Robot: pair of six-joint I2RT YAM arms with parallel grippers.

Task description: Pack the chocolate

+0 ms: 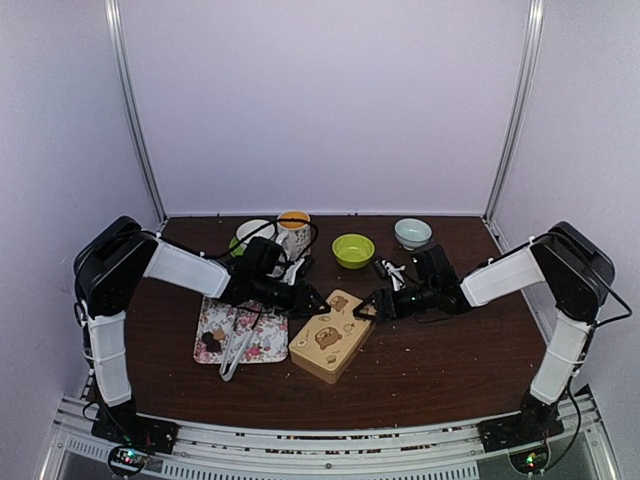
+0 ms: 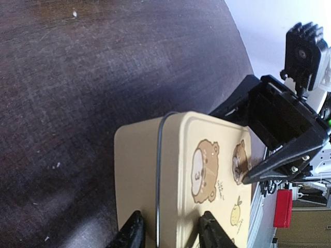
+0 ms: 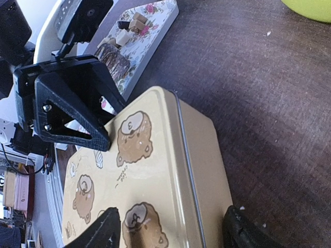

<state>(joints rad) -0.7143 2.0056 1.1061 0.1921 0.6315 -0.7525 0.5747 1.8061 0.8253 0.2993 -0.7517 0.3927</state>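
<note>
The chocolate (image 1: 211, 342) is a few brown lumps on a floral tray (image 1: 262, 342) left of centre; the lumps also show in the right wrist view (image 3: 124, 36). A tan tin (image 1: 330, 337) with bear prints stands closed beside the tray. My left gripper (image 1: 314, 302) is at the tin's left far edge, one finger (image 2: 214, 230) on the lid and the other (image 2: 132, 232) against the side wall, pinching the rim. My right gripper (image 1: 366, 307) is wide open astride the tin's right far corner (image 3: 201, 196), with one fingertip (image 3: 98, 232) over the lid.
Slim silver tongs (image 1: 235, 355) lie across the tray's front. At the back stand a white cup (image 1: 254, 233), a mug (image 1: 293, 230), a green bowl (image 1: 353, 249) and a pale bowl (image 1: 412, 232). The table's front edge is just below the tin.
</note>
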